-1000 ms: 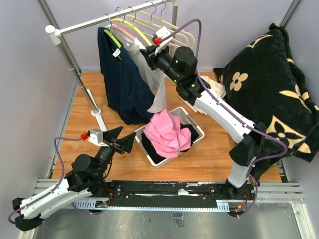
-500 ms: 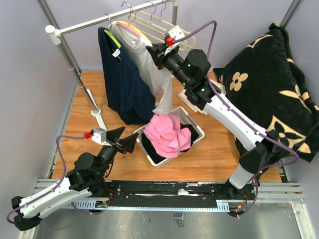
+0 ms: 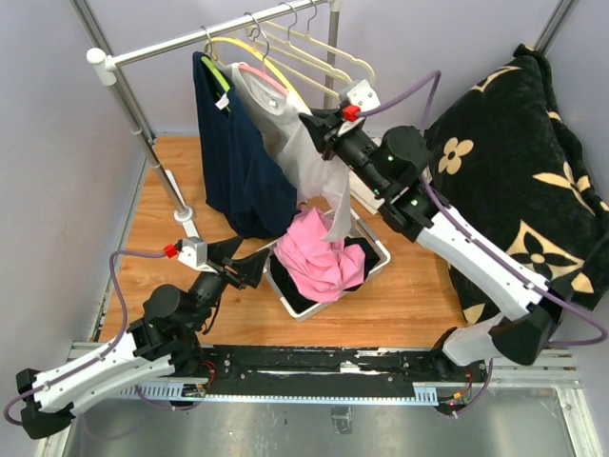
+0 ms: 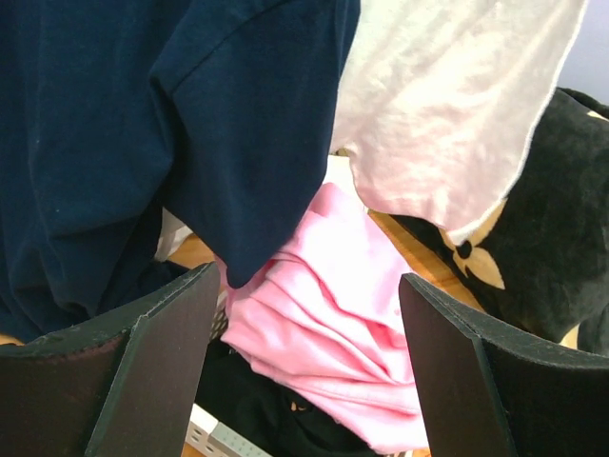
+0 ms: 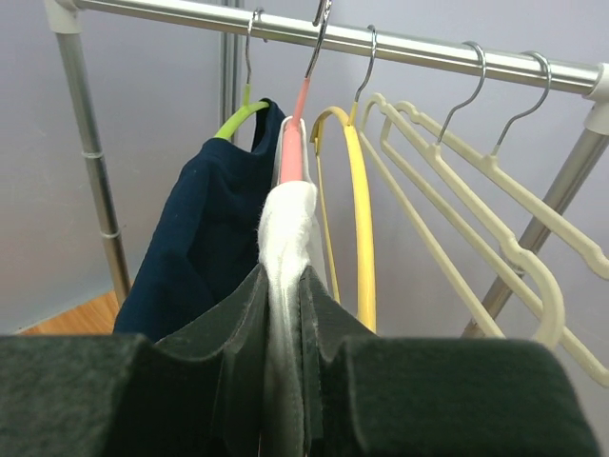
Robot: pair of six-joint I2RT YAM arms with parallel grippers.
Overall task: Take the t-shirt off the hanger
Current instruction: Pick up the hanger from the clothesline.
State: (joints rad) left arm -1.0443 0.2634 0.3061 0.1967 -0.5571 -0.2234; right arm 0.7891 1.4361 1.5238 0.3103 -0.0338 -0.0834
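Observation:
A white t-shirt hangs on a pink hanger on the metal rail. My right gripper is shut on the shirt's shoulder and holds it stretched out to the right of the hanger. In the right wrist view the white cloth is pinched between the fingers just below the pink hanger. My left gripper is open and empty, low at the left of the basket; in its wrist view it points at pink cloth, with the white shirt hanging above.
A navy shirt hangs on a green hanger to the left. Yellow and cream empty hangers hang at the right. A white basket with pink and black clothes sits below. A black flowered blanket lies at the right. The rack's post stands at the left.
My right gripper has pulled the white shirt to the right and downward, away from the rail. The left gripper has edged toward the basket.

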